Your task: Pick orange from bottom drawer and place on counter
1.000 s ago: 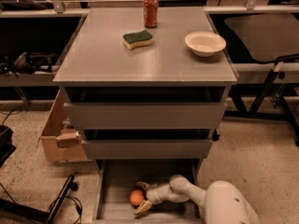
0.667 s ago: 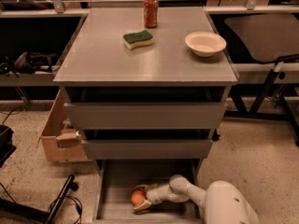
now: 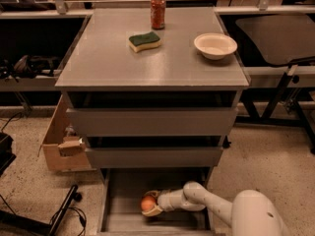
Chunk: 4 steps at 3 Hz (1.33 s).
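Note:
The orange (image 3: 147, 203) lies in the open bottom drawer (image 3: 118, 218), left of its middle. My gripper (image 3: 151, 203) reaches in from the lower right on a white arm, with one finger above the orange and one (image 3: 153, 212) below it, closed around it. The orange looks held just above or on the drawer floor; I cannot tell which. The grey counter (image 3: 172, 65) is the cabinet top above the two wider drawers, which stand slightly pulled out.
On the counter stand a red soda can (image 3: 158, 12), a green-and-yellow sponge (image 3: 144, 41) and a white bowl (image 3: 215, 45). A cardboard box (image 3: 61, 144) sits left of the cabinet. Cables and a black stand lie on the floor at lower left.
The gripper has closed around the orange and risen slightly; the orange is now held between the fingers.

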Each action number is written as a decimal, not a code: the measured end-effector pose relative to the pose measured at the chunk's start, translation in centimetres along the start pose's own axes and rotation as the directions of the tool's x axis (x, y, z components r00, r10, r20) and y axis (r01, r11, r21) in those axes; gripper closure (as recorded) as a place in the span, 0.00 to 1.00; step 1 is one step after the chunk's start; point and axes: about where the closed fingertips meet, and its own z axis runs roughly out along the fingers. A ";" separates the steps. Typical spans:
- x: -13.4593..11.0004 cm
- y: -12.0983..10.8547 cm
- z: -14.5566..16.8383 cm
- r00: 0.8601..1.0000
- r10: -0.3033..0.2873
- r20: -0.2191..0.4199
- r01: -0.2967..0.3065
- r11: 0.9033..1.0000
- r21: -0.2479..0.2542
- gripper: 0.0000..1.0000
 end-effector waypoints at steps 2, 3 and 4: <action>-11.1 1.8 -10.8 0.999 -0.046 0.029 0.044 0.996 0.072 1.00; -17.0 5.9 -15.5 0.997 -0.034 0.064 0.032 0.999 0.039 1.00; -22.7 7.9 -21.0 0.995 -0.030 0.096 0.027 0.999 0.039 1.00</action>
